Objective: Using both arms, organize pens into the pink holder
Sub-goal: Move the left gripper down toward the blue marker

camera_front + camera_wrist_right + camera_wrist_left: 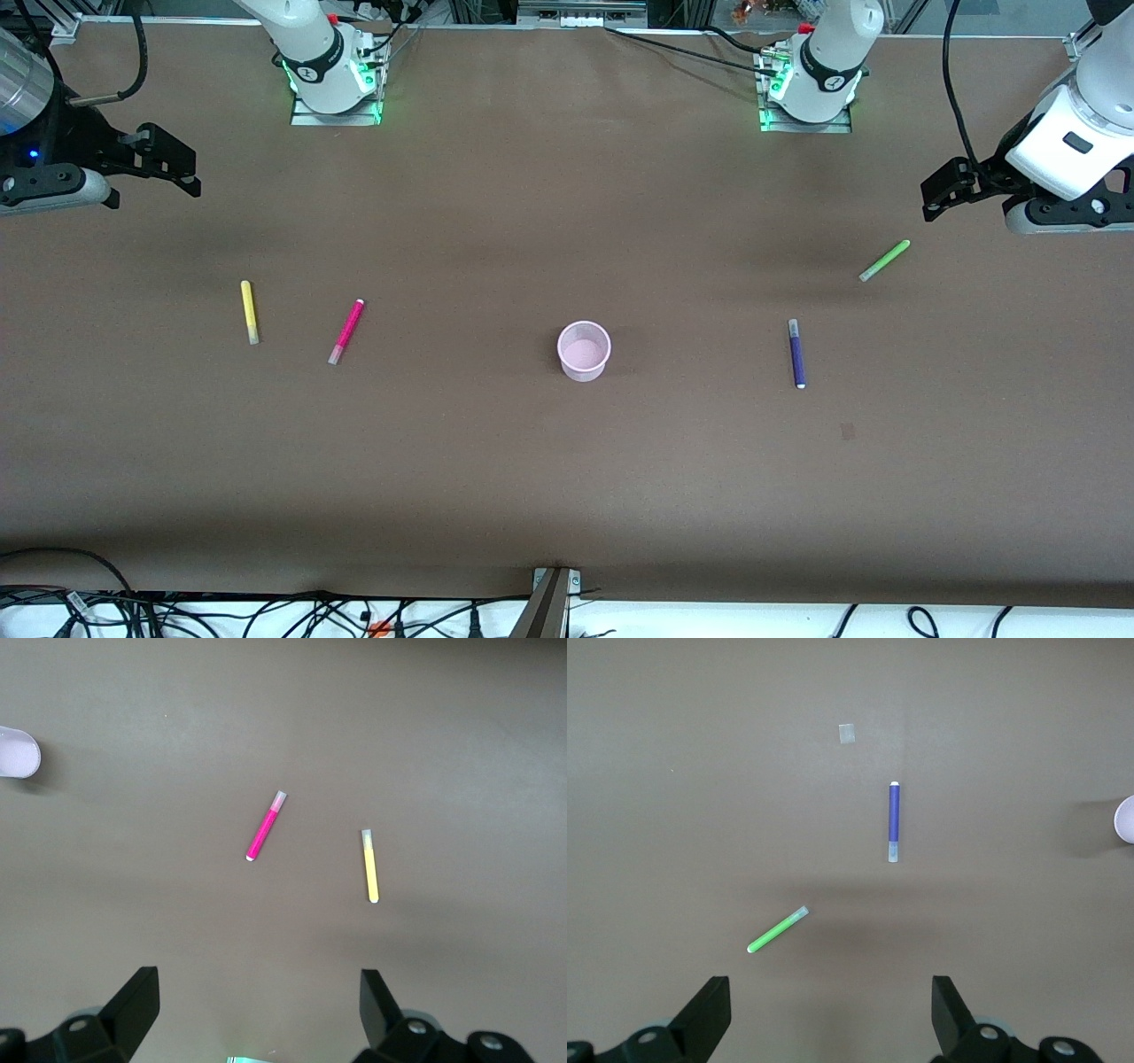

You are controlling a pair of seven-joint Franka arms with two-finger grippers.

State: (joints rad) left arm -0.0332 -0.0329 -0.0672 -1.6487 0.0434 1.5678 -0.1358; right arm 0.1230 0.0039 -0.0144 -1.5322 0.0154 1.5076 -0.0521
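The pink holder (584,350) stands empty and upright in the middle of the table. The yellow pen (250,312) and magenta pen (345,331) lie flat toward the right arm's end; both show in the right wrist view, yellow pen (369,865), magenta pen (265,826). The purple pen (796,354) and green pen (884,260) lie toward the left arm's end; the left wrist view shows the purple pen (894,822) and green pen (778,930). My left gripper (939,197) is open and empty in the air near the green pen. My right gripper (182,168) is open and empty in the air.
The table is covered in brown paper. The arm bases (332,75) stand along the table's edge farthest from the front camera. A small pale patch (847,734) marks the paper near the purple pen. Cables lie off the near edge (266,611).
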